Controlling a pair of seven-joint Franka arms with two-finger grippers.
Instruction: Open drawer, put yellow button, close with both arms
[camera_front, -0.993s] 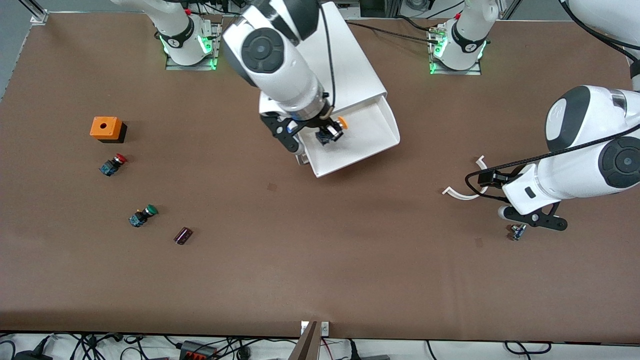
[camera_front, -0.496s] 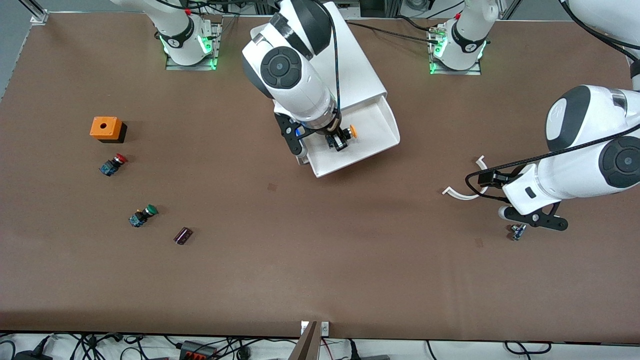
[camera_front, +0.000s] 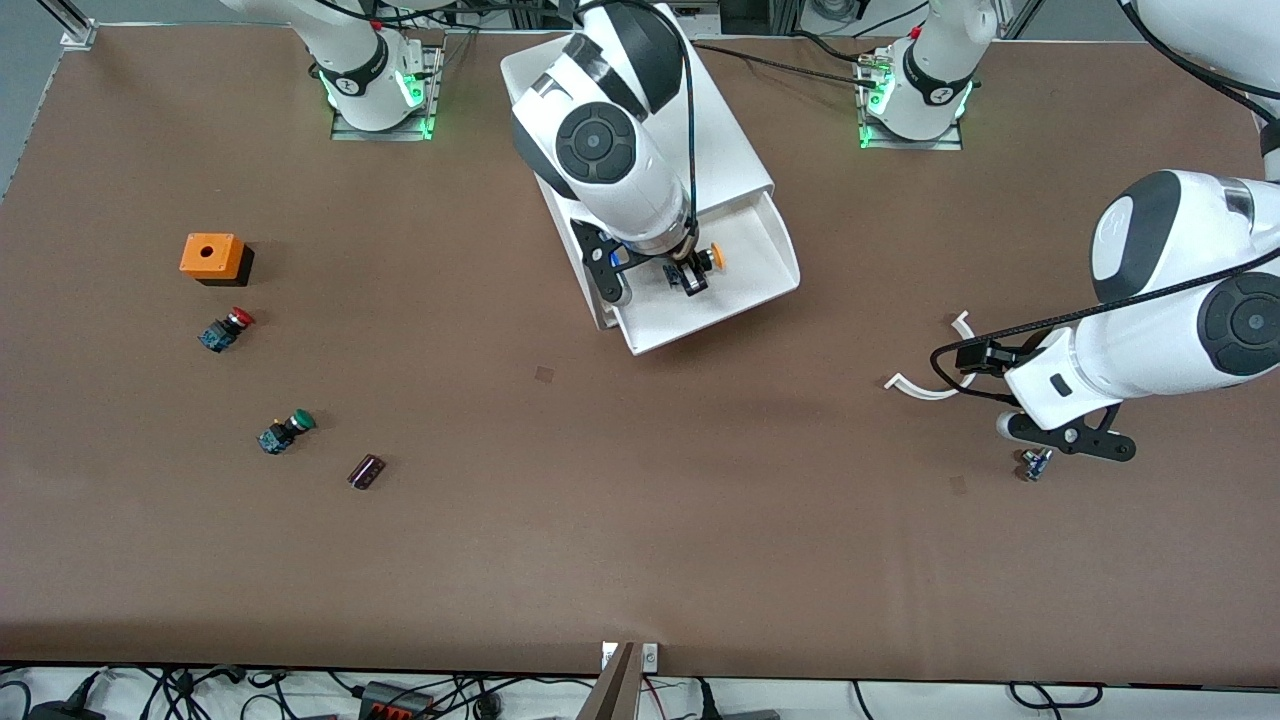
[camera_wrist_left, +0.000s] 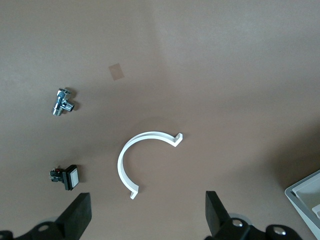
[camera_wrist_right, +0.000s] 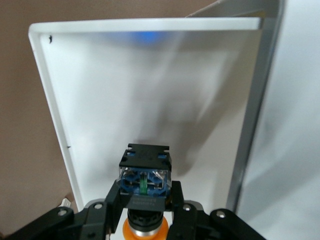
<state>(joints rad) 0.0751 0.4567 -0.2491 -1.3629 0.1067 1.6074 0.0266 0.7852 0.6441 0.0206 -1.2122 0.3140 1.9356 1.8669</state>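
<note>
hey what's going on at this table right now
The right gripper is shut on the yellow button and holds it over the open drawer of the white cabinet, not yet released. The left gripper waits open above a white curved clip toward the left arm's end of the table. The red button and green button lie untouched toward the right arm's end.

Drawer floor bare around yellow button.

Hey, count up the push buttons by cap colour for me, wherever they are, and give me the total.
Yellow: 1, the yellow button, held in the right gripper over the open drawer
Red: 1, the red button
Green: 1, the green button
White: 1, the white button
Total: 4
</note>
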